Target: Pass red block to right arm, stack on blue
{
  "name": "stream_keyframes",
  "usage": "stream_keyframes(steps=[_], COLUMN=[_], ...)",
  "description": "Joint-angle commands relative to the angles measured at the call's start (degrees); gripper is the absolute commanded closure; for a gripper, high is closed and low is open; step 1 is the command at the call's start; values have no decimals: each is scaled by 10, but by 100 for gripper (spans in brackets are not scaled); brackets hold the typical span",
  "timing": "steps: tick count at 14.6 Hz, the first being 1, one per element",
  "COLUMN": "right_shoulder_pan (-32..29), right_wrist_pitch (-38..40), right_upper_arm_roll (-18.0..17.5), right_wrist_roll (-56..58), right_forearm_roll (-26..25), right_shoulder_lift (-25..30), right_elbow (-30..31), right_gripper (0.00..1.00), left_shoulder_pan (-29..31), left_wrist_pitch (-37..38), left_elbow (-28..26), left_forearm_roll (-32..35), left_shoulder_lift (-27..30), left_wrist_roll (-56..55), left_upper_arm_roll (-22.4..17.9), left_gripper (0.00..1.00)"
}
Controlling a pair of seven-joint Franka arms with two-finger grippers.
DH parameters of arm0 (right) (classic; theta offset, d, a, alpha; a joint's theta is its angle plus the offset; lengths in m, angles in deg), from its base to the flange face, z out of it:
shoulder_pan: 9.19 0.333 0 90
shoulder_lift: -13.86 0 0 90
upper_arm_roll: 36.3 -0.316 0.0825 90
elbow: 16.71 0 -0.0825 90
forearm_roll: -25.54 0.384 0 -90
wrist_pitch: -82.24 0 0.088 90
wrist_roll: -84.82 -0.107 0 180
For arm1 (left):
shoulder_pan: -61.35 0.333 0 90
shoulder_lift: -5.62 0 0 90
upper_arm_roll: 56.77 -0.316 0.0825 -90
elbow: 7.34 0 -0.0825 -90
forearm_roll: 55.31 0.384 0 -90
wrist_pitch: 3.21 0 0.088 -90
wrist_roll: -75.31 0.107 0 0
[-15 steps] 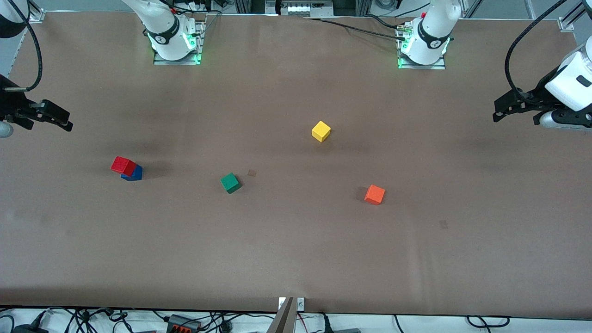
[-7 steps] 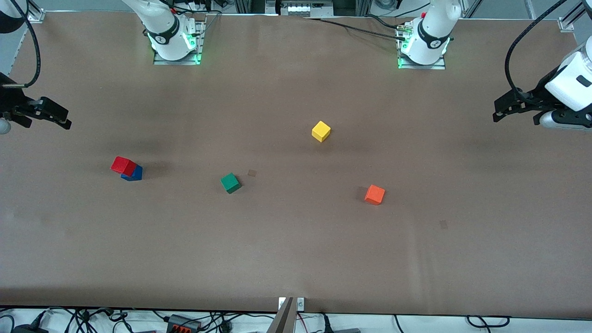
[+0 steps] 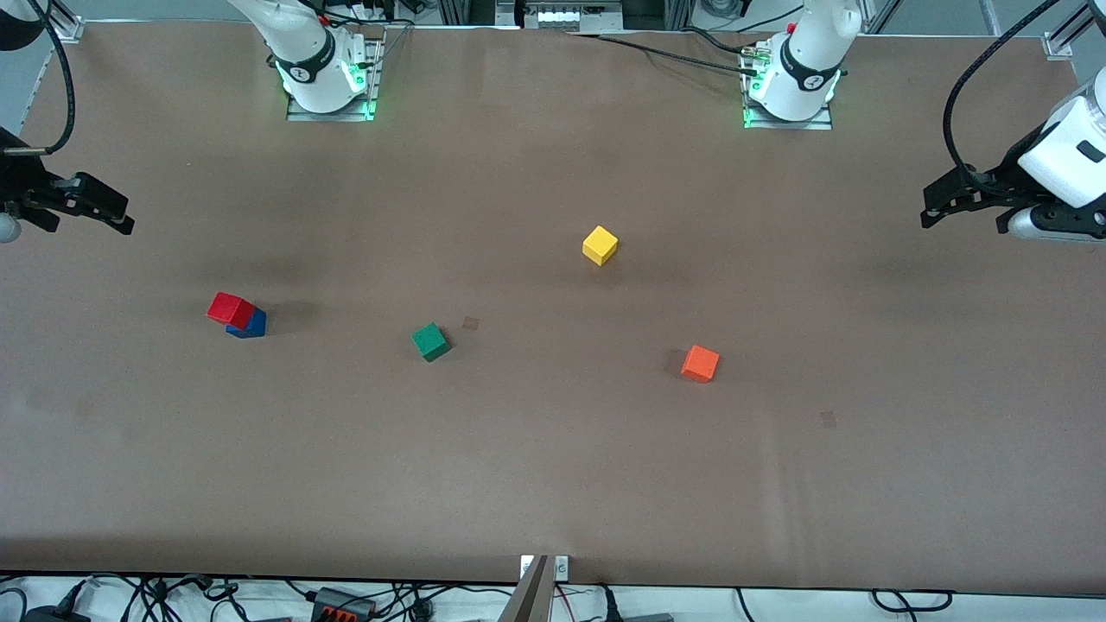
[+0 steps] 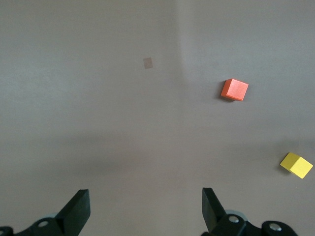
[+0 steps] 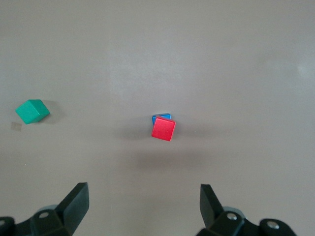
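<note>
The red block (image 3: 230,308) sits skewed on top of the blue cube (image 3: 255,326), toward the right arm's end of the table. In the right wrist view the red block (image 5: 163,129) covers most of the blue cube (image 5: 161,117). My right gripper (image 3: 121,220) is open and empty, up over the table's edge at the right arm's end, well apart from the stack; it also shows in the right wrist view (image 5: 142,201). My left gripper (image 3: 931,207) is open and empty over the left arm's end, and shows in the left wrist view (image 4: 145,206).
A green cube (image 3: 429,341) lies beside the stack toward the table's middle. A yellow cube (image 3: 600,245) lies mid-table and an orange cube (image 3: 700,364) lies nearer the front camera. The left wrist view shows the orange cube (image 4: 235,89) and the yellow cube (image 4: 296,164).
My right gripper has drifted a little farther from the stack, toward the robots' side of the table. The left arm and all cubes have not moved.
</note>
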Motion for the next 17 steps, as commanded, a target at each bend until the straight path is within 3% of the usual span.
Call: stream_keyframes(steps=[1,17], right_shoulder_pan=[0,-5], right_wrist_pitch=[11,8], right_upper_arm_roll=[-1,2], right_wrist_roll=[-8,-7], right_forearm_roll=[-2,-8], right_shoulder_lift=[6,-2], right_elbow=[-1,3], right_gripper=[0,0], left_shoulder_pan=[1,1], left_wrist_pitch=[8,7], left_elbow=[17,17], left_forearm_roll=[6,6], left_shoulder_lift=[-8,-8], left_wrist_roll=[5,5], left_upper_arm_roll=[1,1], left_gripper=[0,0])
